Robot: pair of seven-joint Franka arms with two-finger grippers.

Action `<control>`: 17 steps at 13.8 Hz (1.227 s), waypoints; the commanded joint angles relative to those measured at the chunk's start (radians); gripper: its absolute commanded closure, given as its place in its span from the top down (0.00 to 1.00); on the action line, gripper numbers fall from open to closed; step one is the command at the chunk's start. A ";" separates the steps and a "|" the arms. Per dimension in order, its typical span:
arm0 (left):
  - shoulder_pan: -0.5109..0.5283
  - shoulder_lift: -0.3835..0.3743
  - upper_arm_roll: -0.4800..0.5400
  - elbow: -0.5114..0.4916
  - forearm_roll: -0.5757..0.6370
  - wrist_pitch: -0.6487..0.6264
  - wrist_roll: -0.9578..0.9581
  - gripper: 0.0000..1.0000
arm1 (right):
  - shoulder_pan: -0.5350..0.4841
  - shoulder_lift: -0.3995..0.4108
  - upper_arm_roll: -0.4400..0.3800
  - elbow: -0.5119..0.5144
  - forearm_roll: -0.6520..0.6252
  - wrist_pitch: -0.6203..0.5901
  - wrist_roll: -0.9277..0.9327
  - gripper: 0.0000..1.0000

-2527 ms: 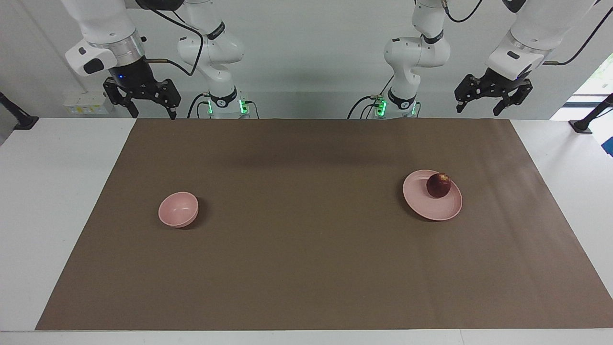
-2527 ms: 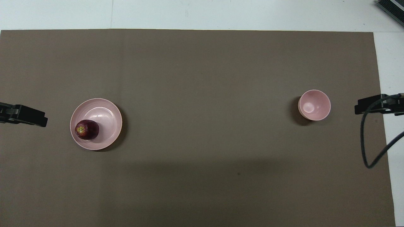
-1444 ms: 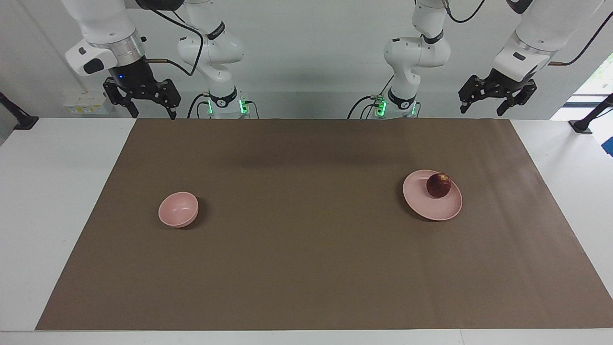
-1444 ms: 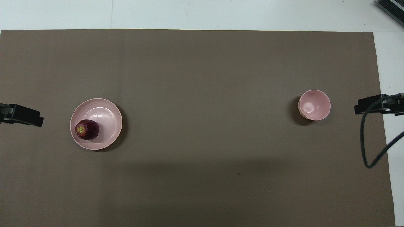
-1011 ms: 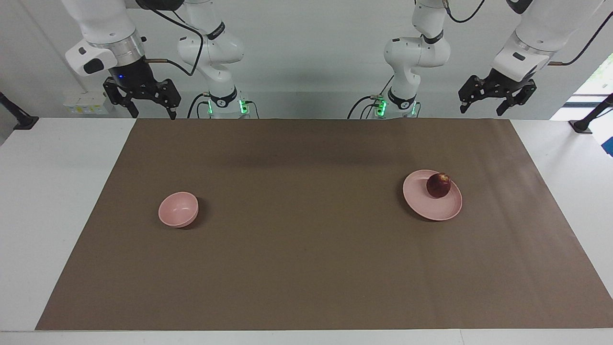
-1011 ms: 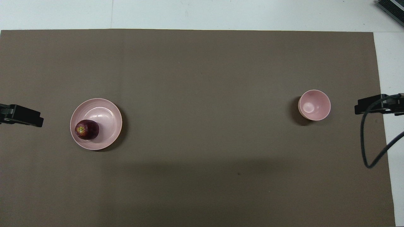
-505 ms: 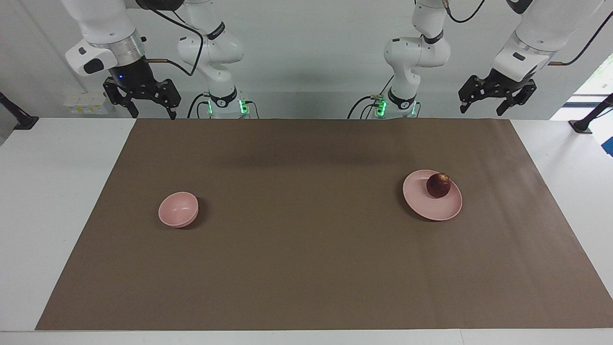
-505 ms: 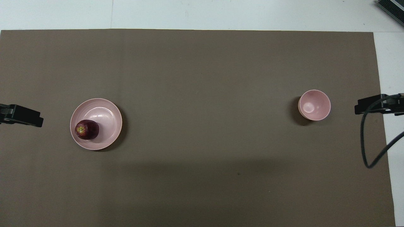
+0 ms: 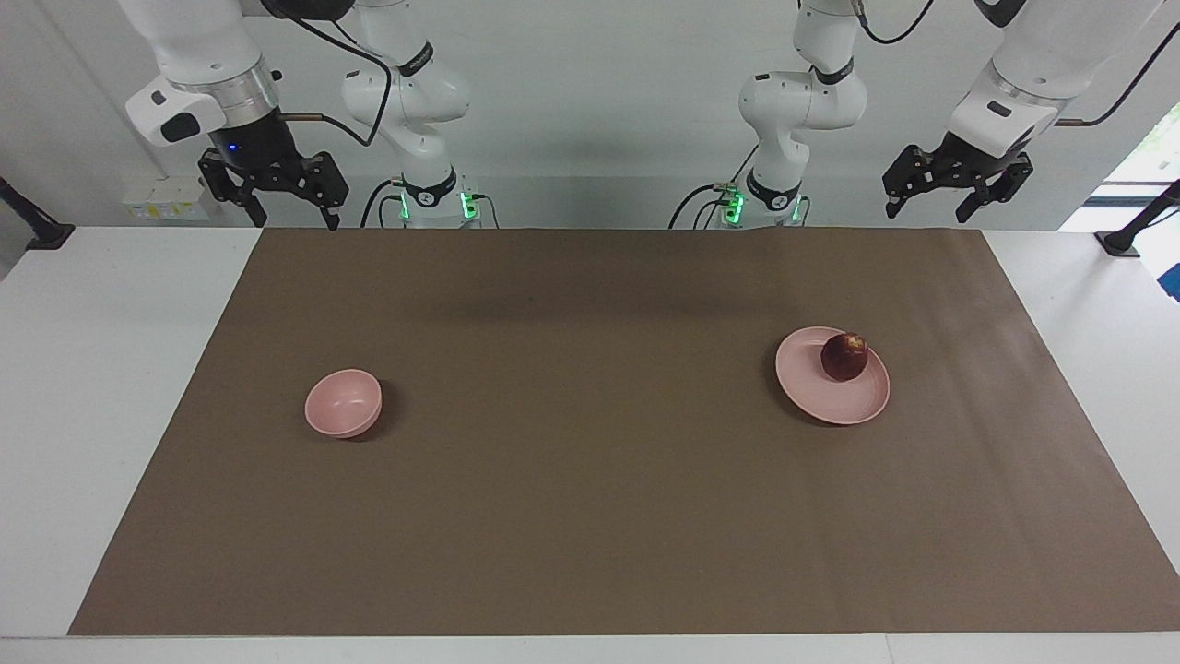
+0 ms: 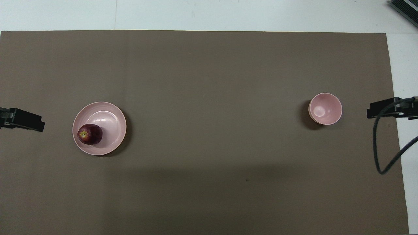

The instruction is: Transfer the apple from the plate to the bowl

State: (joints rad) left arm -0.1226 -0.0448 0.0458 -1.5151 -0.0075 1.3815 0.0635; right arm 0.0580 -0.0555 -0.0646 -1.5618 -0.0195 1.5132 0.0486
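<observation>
While both arms hang raised at the robots' edge of the brown mat (image 9: pixel 590 516), the apple (image 9: pixel 844 357) sits on the plate (image 9: pixel 820 392), toward the left arm's end of the table. In the overhead view the apple (image 10: pixel 89 134) lies at about eight o'clock on the plate (image 10: pixel 111 120), touching the low rim, its yellowish stem end turned up; the facing view shows only the fruit's side. The bowl (image 9: pixel 343 403) stands upright toward the right arm's end, well apart from the plate, and in both views is its hollow (image 10: pixel 325 108) seen. The facing view shows the left gripper (image 9: pixel 926 207) and the right gripper (image 9: pixel 293 218) whole, each with its fingers spread and nothing between them; overhead, just a dark tip of each pokes in from the frame's sides.
</observation>
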 commanded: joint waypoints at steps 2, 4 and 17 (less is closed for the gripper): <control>0.011 -0.014 0.002 -0.034 0.009 0.019 0.016 1.00 | -0.015 -0.014 0.005 -0.014 0.019 0.016 -0.029 1.00; 0.015 -0.014 0.000 -0.050 0.009 0.034 0.018 1.00 | -0.015 -0.014 0.005 -0.014 0.019 0.016 -0.029 1.00; 0.023 -0.012 0.002 -0.312 0.009 0.332 0.024 1.00 | -0.015 -0.014 0.005 -0.014 0.019 0.016 -0.029 1.00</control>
State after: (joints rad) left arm -0.1118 -0.0377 0.0495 -1.7652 -0.0075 1.6513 0.0675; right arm 0.0580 -0.0555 -0.0646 -1.5618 -0.0195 1.5132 0.0486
